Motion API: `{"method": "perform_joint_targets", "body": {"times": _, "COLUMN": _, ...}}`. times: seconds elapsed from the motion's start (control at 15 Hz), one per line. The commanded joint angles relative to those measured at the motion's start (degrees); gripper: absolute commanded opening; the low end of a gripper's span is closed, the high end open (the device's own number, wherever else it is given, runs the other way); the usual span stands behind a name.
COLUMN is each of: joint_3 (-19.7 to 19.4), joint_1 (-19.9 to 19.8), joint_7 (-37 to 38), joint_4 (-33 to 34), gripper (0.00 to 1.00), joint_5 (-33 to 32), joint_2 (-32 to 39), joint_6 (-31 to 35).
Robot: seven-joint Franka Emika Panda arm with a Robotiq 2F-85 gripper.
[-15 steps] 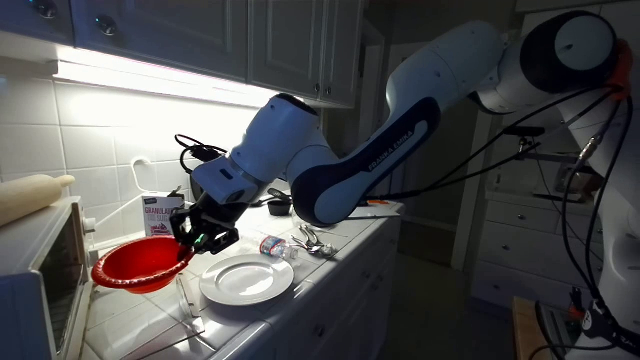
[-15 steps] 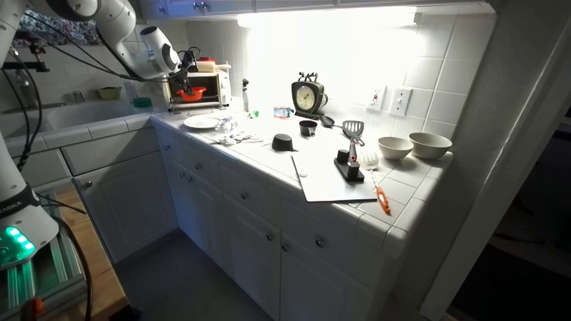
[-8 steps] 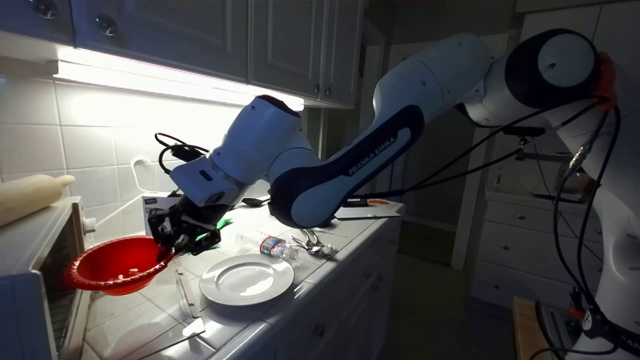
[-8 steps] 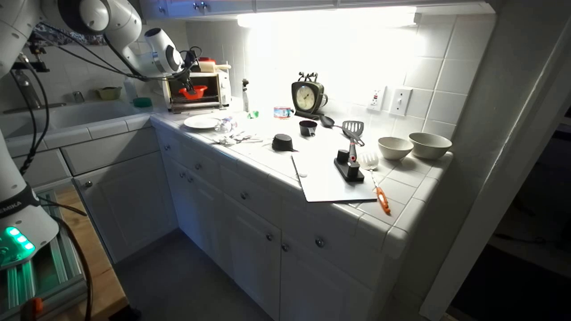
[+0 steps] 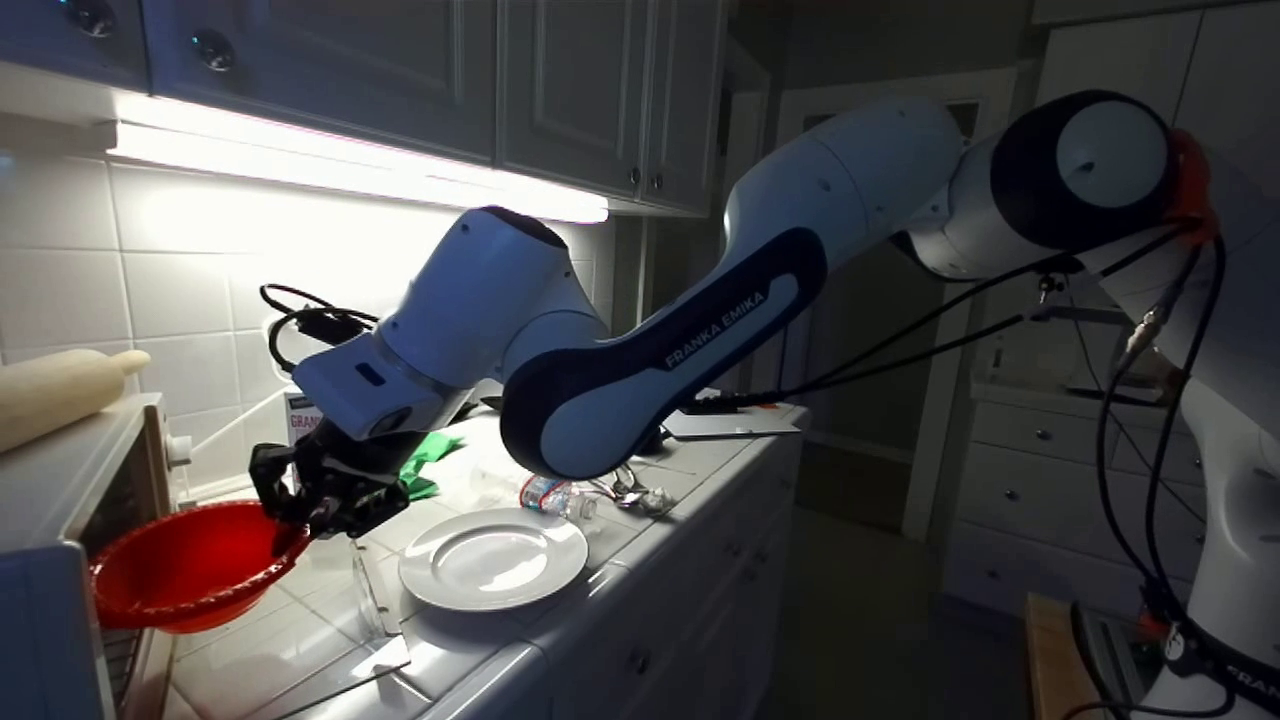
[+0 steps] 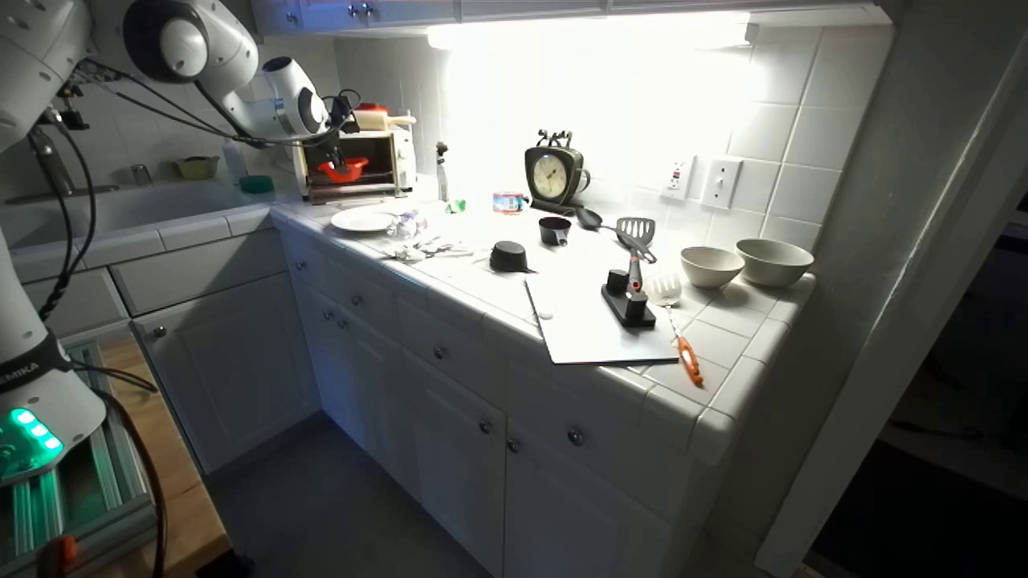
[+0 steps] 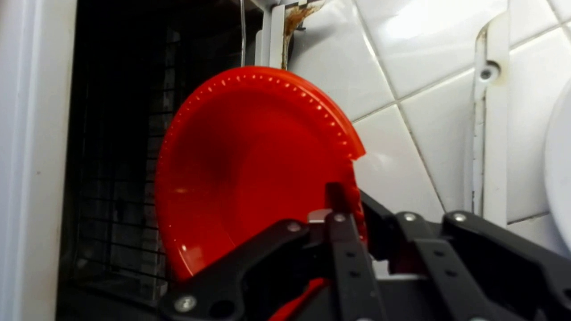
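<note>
One red bowl (image 7: 250, 165) is gripped by its rim in the tool (image 7: 352, 200), whose jaws are closed on the edge between three and four o'clock in the wrist view, one jaw inside the bowl and the other outside. It is held above the tabletop (image 7: 330, 84), at the mouth of a toaster oven (image 5: 70, 490); how deep it sits within I cannot tell. A dark wire rack (image 7: 122, 220) in the oven shows at the bowl's nine o'clock. In an exterior view a rolling pin (image 5: 62, 393) rests on the oven, at the bowl's eleven o'clock. At its three o'clock lies a white plate (image 5: 493, 560), with a plastic bottle (image 5: 547, 493) at the plate's one o'clock.
</note>
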Motion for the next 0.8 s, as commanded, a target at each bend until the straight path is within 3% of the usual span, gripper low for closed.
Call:
{"method": "perform_joint_targets", "body": {"times": 0.0, "joint_3": -0.1, "joint_1": 1.5, "joint_7": -3.6, "joint_4": 5.0, "gripper": 0.02, "joint_5": 3.6, "joint_2": 3.0, "joint_6": -2.1}}
{"method": "perform_joint_targets", "body": {"times": 0.73, "joint_3": -1.2, "joint_1": 3.2, "joint_7": -5.0, "joint_4": 10.9, "gripper": 0.02, "joint_5": 6.7, "joint_2": 5.6, "joint_6": -4.3}}
